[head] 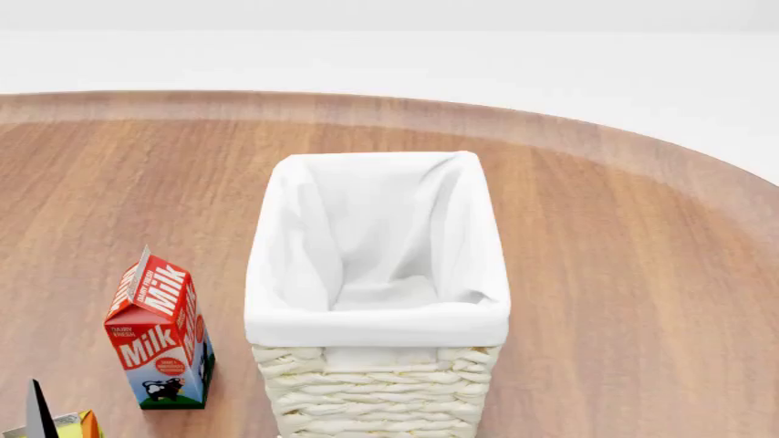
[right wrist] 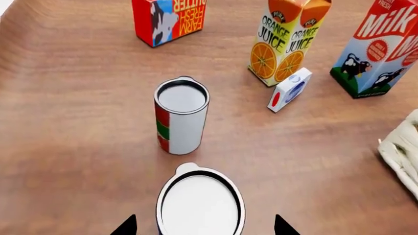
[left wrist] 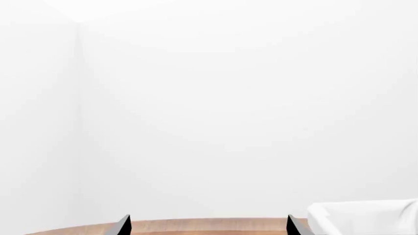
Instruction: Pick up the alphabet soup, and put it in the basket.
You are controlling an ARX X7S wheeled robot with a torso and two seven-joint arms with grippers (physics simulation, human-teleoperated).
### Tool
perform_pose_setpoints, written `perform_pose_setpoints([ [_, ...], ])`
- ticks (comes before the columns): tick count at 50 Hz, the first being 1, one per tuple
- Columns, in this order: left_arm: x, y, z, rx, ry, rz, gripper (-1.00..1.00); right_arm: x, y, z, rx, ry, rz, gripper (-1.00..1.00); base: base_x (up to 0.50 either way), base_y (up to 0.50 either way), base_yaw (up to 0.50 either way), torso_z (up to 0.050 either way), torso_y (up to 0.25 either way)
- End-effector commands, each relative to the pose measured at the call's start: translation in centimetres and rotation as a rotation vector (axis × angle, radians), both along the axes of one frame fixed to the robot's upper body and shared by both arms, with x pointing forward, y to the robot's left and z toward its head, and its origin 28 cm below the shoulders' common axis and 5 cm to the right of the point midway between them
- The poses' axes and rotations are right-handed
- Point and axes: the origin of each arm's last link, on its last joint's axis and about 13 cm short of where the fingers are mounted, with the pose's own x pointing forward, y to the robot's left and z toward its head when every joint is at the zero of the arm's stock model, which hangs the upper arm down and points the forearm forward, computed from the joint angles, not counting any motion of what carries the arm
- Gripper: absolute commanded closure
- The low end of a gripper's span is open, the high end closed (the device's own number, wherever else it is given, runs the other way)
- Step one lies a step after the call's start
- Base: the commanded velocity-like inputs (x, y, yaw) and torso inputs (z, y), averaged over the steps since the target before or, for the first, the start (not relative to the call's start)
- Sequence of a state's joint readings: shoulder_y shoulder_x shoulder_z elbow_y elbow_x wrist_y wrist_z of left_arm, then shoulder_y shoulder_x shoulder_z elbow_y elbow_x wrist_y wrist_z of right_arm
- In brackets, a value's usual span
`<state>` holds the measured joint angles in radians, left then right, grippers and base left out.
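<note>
The reach is under way: the right gripper (right wrist: pixel 205 226), its tips spread wide, hangs over a white-lidded can (right wrist: pixel 200 201), likely the alphabet soup, with a red-and-green can (right wrist: pixel 181 116) just beyond. Next it must descend and close, then carry to the basket (head: pixel 378 321). The left gripper (left wrist: pixel 209 226) is likewise spread, empty.

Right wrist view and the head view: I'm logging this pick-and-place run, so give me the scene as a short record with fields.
basket: cream wicker basket with white cloth lining, upright on the wooden table, nothing visible inside
cans: two upright cans, one lying between the right gripper fingertips, one with a red and green label farther off; which is the alphabet soup cannot be told
cartons: milk carton beside the basket; orange juice carton; butter box
small box: white, tilted, by the juice
left gripper: open, holding nothing
</note>
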<state>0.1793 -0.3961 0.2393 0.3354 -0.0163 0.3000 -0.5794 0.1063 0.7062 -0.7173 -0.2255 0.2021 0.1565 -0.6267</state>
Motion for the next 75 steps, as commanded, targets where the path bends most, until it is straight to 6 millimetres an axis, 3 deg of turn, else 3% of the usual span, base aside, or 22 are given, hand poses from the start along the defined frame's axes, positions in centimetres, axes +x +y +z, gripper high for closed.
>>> perform_pose_setpoints([
  [1, 0.1, 0.0, 0.0, 0.000, 0.002, 0.000, -1.00, 0.2, 0.3, -0.3, -0.003, -0.007, 0.003, -1.00, 0.00, 0.00, 0.00, 0.000, 0.000],
  [68, -0.1, 0.1, 0.2, -0.003, -0.007, 0.004, -1.00, 1.6, 2.2, -2.5, -0.099, 0.002, 0.039, -1.00, 0.00, 0.00, 0.00, 0.000, 0.000],
  [69, -0.1, 0.1, 0.2, -0.003, -0.007, 0.004, -1.00, 1.7, 2.3, -2.6, -0.097, 0.001, 0.035, 1.00, 0.00, 0.00, 0.00, 0.000, 0.000],
  [75, -0.1, 0.1, 0.2, -0.003, -0.007, 0.004, -1.00, 1.6, 2.6, -2.8, -0.095, -0.002, 0.040, 1.00, 0.00, 0.00, 0.00, 0.000, 0.000],
])
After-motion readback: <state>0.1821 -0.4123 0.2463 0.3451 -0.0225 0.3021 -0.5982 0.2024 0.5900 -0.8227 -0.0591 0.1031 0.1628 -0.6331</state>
